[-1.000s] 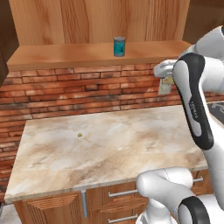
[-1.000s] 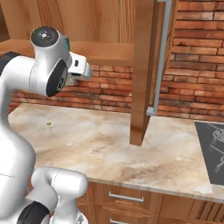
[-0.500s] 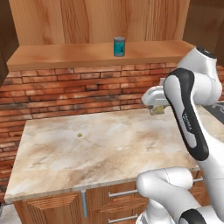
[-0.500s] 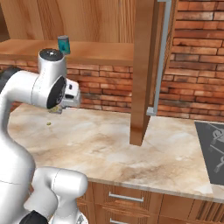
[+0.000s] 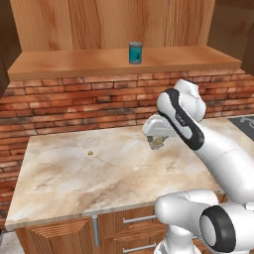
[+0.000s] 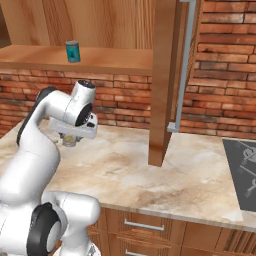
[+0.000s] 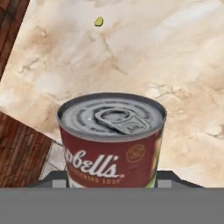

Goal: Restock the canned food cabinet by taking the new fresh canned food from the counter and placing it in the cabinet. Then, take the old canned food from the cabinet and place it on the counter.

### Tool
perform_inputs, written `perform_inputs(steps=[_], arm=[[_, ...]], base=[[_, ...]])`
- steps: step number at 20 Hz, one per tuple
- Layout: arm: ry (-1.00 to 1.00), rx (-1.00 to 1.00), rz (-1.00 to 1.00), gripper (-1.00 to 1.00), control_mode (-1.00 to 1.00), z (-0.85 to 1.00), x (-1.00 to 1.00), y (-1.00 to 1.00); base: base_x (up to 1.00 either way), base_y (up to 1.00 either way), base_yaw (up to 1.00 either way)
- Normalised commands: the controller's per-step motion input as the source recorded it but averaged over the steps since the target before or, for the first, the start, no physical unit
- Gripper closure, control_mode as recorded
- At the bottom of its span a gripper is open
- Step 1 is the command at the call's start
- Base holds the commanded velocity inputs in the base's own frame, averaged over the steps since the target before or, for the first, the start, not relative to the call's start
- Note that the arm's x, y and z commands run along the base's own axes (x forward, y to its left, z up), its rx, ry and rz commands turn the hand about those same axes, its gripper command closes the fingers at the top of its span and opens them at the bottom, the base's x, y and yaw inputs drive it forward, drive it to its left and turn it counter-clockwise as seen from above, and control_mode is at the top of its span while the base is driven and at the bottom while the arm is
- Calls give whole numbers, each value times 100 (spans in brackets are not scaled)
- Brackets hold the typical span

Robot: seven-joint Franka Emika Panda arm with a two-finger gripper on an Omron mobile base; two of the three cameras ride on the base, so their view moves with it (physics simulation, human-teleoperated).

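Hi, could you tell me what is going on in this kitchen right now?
The robot arm is holding the old soup can in its tool just above the marble counter, apparently to set it down. The can has a red label and a grey pull-tab lid. The teal can already stands upright on the wooden cabinet shelf. A tiny yellowish speck lies on the counter.

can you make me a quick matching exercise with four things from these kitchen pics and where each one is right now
Column 1:
1. small teal-blue cylindrical can
2. silver can with a red label and pull-tab lid
3. tiny yellow-green speck
4. dark stovetop

Column 2:
A. lying on the beige marble counter
B. set into the counter's far right end
C. standing on the light-brown wooden cabinet shelf
D. held in the pincer above the counter

Pairs: 1-C, 2-D, 3-A, 4-B
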Motion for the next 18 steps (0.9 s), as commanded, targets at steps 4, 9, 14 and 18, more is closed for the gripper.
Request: perform_inputs(steps=[4, 9, 14, 18], arm=[[0, 0, 21, 100, -100, -88, 85, 75], [-28, 7, 23, 100, -100, -59, 41, 42], [-32, 7, 19, 100, -100, -60, 30, 19], [-23, 4, 11, 100, -100, -70, 25, 4]], base=[[0, 0, 0], [0, 0, 0], [0, 0, 0], [0, 0, 0]])
